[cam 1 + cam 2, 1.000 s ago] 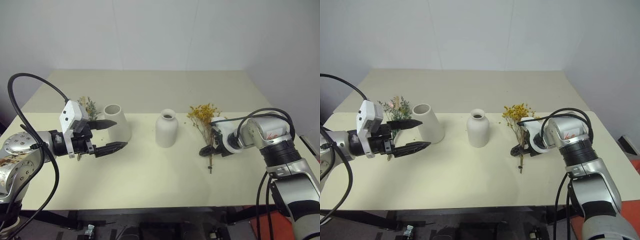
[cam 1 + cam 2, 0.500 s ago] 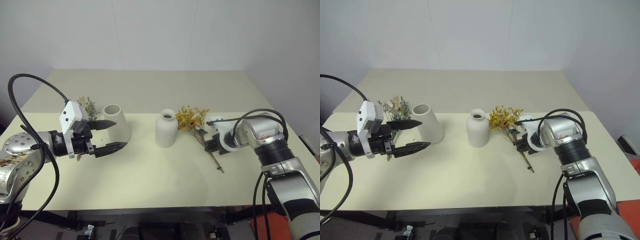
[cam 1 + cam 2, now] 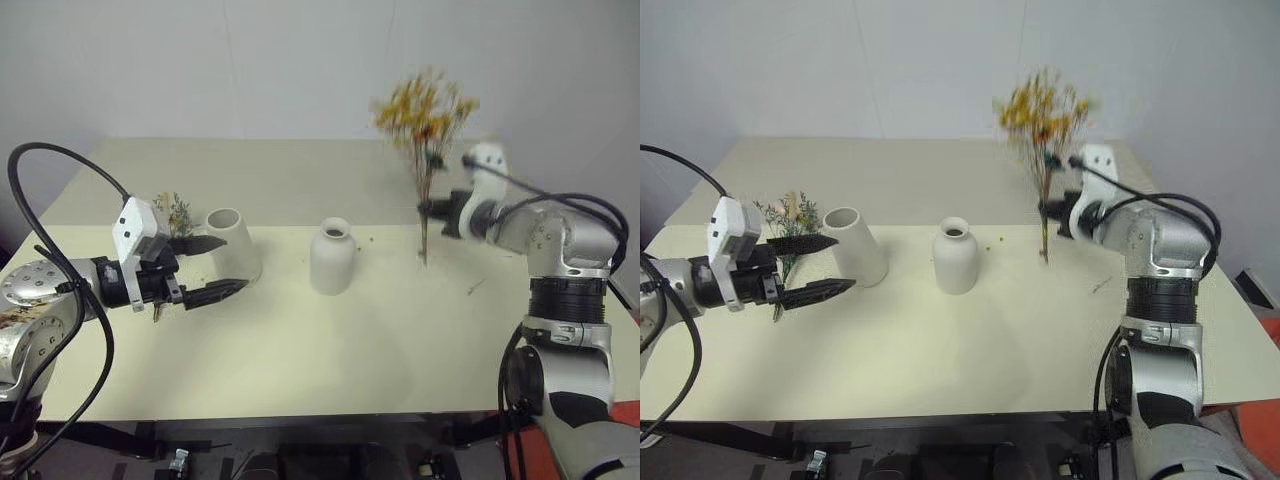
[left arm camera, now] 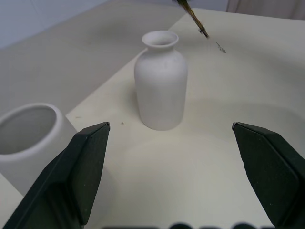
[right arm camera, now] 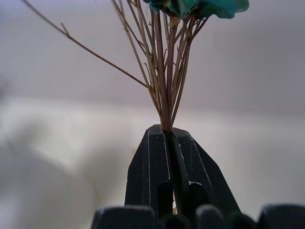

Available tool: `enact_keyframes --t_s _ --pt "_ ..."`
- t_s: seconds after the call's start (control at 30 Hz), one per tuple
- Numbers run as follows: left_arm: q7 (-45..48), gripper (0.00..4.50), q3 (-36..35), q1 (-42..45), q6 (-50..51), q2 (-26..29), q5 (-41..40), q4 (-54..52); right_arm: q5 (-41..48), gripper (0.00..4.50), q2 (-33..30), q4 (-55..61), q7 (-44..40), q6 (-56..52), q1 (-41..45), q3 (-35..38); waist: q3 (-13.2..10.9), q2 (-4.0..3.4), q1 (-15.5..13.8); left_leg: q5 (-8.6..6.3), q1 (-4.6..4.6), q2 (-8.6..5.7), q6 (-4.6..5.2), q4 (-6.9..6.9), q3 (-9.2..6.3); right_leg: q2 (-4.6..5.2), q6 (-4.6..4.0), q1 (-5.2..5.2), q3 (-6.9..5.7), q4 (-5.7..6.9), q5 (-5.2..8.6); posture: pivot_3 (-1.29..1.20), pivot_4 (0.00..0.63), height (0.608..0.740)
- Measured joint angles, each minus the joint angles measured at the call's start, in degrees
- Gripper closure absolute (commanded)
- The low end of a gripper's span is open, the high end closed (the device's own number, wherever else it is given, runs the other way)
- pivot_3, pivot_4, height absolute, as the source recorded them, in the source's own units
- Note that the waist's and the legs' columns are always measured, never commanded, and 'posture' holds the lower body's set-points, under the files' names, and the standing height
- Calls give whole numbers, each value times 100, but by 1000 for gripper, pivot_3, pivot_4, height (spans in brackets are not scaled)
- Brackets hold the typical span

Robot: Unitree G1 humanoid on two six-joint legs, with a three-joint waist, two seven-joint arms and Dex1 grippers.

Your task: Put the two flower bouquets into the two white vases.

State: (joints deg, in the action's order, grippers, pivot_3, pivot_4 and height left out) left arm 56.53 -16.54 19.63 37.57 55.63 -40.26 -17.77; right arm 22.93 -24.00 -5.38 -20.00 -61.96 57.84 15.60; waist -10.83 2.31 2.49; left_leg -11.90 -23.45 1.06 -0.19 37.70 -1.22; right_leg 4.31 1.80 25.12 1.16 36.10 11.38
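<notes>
Yellow-orange bouquet upright in right gripper, no writing

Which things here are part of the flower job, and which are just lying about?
Part of the job:
- yellow bouquet, held upright in the right gripper
- grey-green bouquet
- wide-mouthed vase
- narrow-necked vase

Lying about:
- loose twig
- small crumbs

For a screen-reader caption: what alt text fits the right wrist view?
The right gripper, its two black fingers shut, clamps the thin brown stems of the yellow-orange bouquet, which fan out beyond the fingertips toward a teal flower; behind lies a blurred pale background.
</notes>
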Motion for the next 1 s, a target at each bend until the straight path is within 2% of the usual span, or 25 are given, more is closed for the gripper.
enact_keyframes --t_s 0.17,0.4,0.57,1.0 --pt "199 0 66 289 -156 60 167 293 175 4468 866 449 -14 1439 -2 9 0 -1 4 0 5 0 0 -2 0 0 -7 -2 0 4 -5 0 150 740" --pt "317 0 177 429 -235 67 242 386 137 4468 1349 406 -128 2532 -68 -453 -3 -4 -3 0 1 0 0 -2 -1 2 -25 0 -1 2 -15 0 150 740" --pt "323 0 178 424 -235 73 243 382 94 4468 1574 519 -140 2769 -689 -848 -3 -5 -3 0 3 -1 0 -2 -2 2 -26 0 -1 6 -15 0 150 740" --pt "290 0 175 313 -235 98 241 334 90 4468 1663 627 -119 2893 -974 -1155 -4 -7 3 0 5 1 0 -3 -3 1 -26 1 -1 6 -14 0 150 740"
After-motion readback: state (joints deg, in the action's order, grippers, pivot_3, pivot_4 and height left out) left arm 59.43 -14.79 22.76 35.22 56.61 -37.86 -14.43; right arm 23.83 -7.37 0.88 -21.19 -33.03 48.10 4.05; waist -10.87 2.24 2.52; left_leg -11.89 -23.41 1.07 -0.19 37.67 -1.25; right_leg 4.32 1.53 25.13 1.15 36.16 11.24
